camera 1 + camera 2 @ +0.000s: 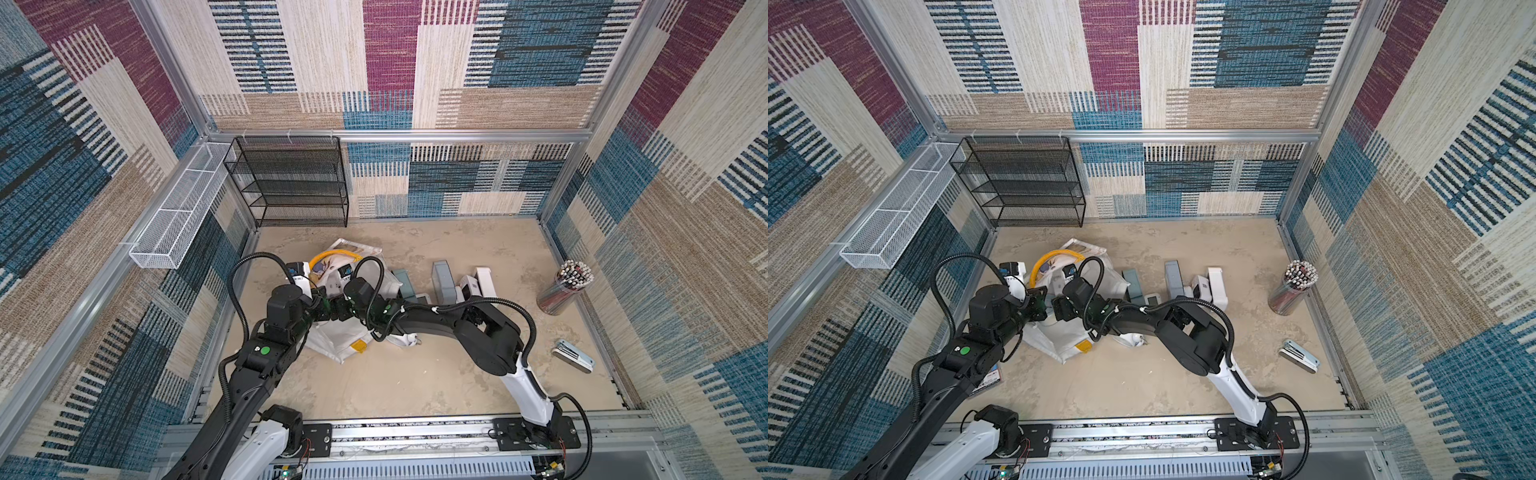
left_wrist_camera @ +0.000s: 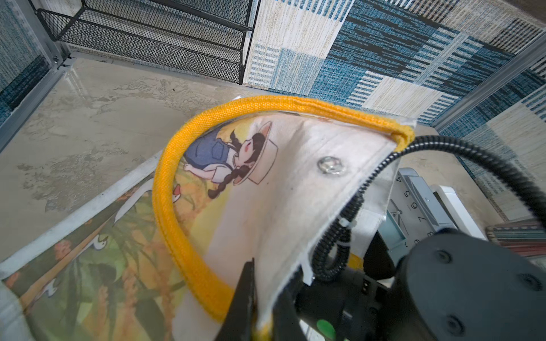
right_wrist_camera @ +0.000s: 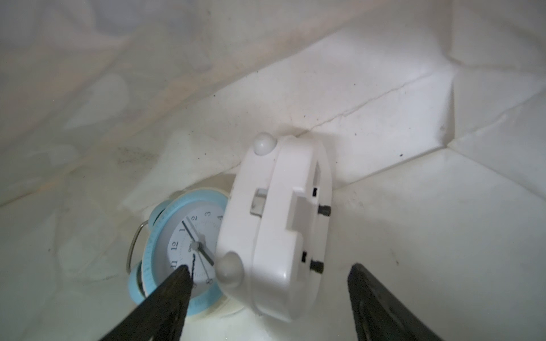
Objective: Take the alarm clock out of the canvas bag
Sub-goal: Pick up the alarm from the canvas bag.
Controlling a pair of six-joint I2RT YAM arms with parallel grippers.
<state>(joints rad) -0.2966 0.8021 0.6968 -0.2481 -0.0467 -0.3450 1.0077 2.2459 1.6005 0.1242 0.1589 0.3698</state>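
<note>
Two clocks in bag: a white clock (image 3: 280, 224) and a blue twin-bell clock (image 3: 180, 245) lay touching on the floor of the canvas bag (image 3: 384, 97). Both looked like alarm clocks, so we could not tell which one the task meant.
Left gripper (image 2: 267, 283): jaws were together, clamped on the rim fabric of the bag just beside the yellow handle (image 2: 165, 189), holding the mouth up.
Right gripper (image 3: 270, 267): it was down inside the bag with its jaws wide apart and nothing gripped.
White clock: it sat between the jaws, on edge, leaning against the blue one, with its back and ball feet showing in the right wrist view.
Blue clock: it lay face up, partly behind one finger (image 3: 168, 295) and mostly outside the gap.
Step in hand: we judged this to be the reach and grasp inside the bag, with no clock out yet.
Next move: we judged the jaws needed to advance until both pads flanked the white body, close on its flat sides, then lift out through the held-open mouth. If the blue clock was wanted, the jaws had to shift toward it first.
Risk: the smooth, tilted white shell could slip or nudge the blue clock as the jaws closed.
</note>
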